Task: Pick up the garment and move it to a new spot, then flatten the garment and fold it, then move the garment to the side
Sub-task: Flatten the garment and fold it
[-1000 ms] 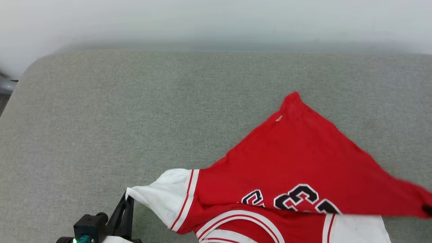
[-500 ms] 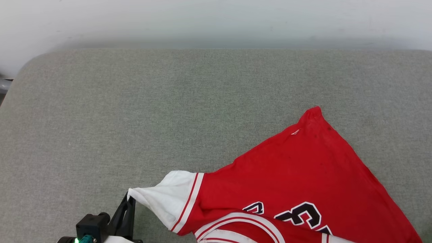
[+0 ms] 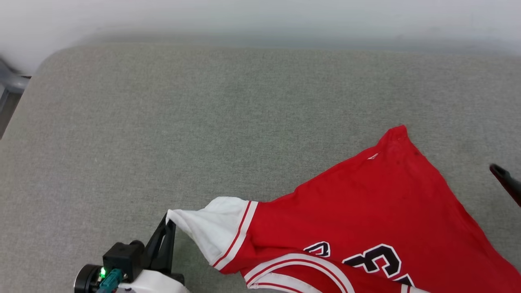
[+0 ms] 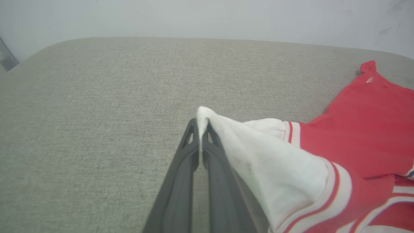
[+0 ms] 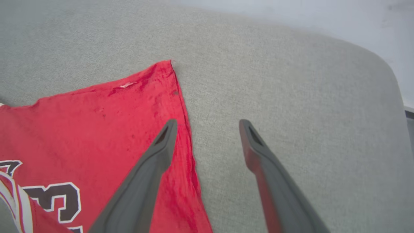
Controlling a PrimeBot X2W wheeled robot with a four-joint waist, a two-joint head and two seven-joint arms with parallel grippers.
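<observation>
Pinching the tip of a white sleeve (image 4: 258, 152), the left gripper (image 4: 200, 124) has its 2 dark fingers pressed flat together with the cloth caught between them; in the head view this gripper sits at the lower left, a small green light (image 3: 102, 272) glowing on its wrist, and the sleeve is drawn out to a point toward it. The sleeve belongs to a red T-shirt (image 3: 378, 211), which lies on a grey fabric cushion (image 3: 203, 122) in the near right part of the head view, running off the bottom and right edges of that view; red-and-white striped trim (image 3: 238, 236) marks the seam where the sleeve meets the red body; a black number outlined in white (image 3: 372, 258) shows near the bottom edge, partly cut off; a curved red-and-white band (image 3: 293, 260) lies below the sleeve. 1 corner of the shirt (image 3: 397, 132) points toward the far side of the cushion; a small white hem mark (image 3: 372, 156) sits just beside that corner. The right gripper (image 5: 208, 124) stands wide open and holds nothing; in its wrist view 1 finger is above the shirt's red edge and the other above bare cushion; whether either touches, I cannot tell. A pale wall (image 3: 260, 16) rises behind the cushion.
</observation>
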